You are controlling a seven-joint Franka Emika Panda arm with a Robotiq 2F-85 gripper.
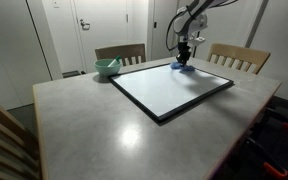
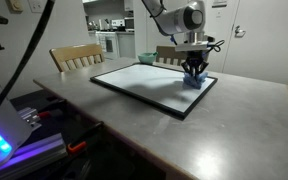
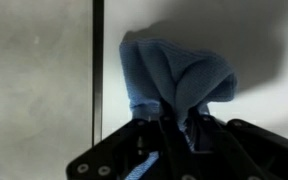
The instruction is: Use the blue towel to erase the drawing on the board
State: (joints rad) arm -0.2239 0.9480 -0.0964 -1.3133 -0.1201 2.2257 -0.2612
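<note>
The hand (image 3: 174, 122) is clamped on a bunched blue towel (image 3: 174, 72). Under the hand, the towel rests on the white board (image 3: 214, 25). Grey tabletop (image 3: 34, 80) lies just beside the hand.

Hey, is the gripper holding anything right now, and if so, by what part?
Yes, the gripper pinches the blue cloth towel by its gathered folds, and the bunched rest bulges out beyond the fingertips.
</note>
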